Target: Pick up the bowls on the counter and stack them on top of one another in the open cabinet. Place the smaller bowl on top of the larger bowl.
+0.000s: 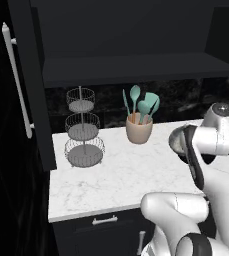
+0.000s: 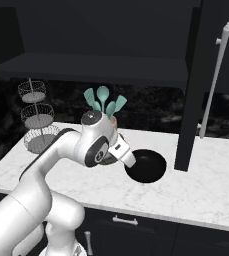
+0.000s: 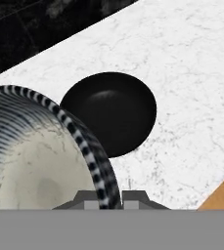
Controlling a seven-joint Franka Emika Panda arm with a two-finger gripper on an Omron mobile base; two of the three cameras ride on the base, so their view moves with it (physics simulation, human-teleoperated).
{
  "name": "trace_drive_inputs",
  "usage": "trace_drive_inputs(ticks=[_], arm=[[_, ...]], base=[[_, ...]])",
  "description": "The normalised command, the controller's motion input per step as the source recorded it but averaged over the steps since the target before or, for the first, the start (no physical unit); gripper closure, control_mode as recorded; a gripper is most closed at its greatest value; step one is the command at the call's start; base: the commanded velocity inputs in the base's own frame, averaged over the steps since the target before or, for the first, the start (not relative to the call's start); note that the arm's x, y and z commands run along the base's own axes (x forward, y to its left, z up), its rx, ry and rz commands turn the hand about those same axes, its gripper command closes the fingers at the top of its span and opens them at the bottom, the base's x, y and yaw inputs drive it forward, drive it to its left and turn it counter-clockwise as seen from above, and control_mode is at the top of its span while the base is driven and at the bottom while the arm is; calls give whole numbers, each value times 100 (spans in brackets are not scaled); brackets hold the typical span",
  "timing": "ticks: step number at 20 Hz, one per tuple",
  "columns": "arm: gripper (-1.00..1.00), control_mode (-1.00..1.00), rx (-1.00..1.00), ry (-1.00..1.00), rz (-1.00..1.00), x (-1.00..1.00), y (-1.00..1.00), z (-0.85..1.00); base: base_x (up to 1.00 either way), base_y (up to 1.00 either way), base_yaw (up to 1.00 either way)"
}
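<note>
My gripper (image 3: 108,200) is shut on the rim of a bowl (image 3: 40,161) with a dark striped outside and a pale speckled inside, held tilted on edge above the counter (image 3: 191,97). Just beyond it, a second bowl (image 3: 111,112), all dark, rests on the marble. From the right base view, the gripper (image 2: 128,159) hangs at the near left edge of that dark bowl (image 2: 147,166). The held bowl (image 1: 176,142) peeks out beside the forearm. The open cabinet's shelf (image 1: 136,67) runs above the counter (image 1: 136,170), its door (image 2: 193,100) swung out.
A tan cup of teal utensils (image 1: 139,128) and a three-tier wire basket stand (image 1: 84,131) stand near the back wall. The cabinet door's lower edge hangs just right of the dark bowl. Black drawers with white handles (image 2: 125,220) sit below the slab.
</note>
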Motion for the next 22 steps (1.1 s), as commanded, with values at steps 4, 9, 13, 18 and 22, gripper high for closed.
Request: trace_drive_inputs(ticks=[4,9,13,18,22], arm=[[100,-100,9,5,-1,10,-70,0],[100,-100,1,7,0,21,-43,-8],[100,-100,0,1,-4,14,-22,-8],[100,-100,0,0,-8,0,-13,-23],[100,-100,-1,0,-5,0,-1,-53]], base=[[0,0,0],[0,0,0],[0,0,0],[0,0,0],[0,0,0]])
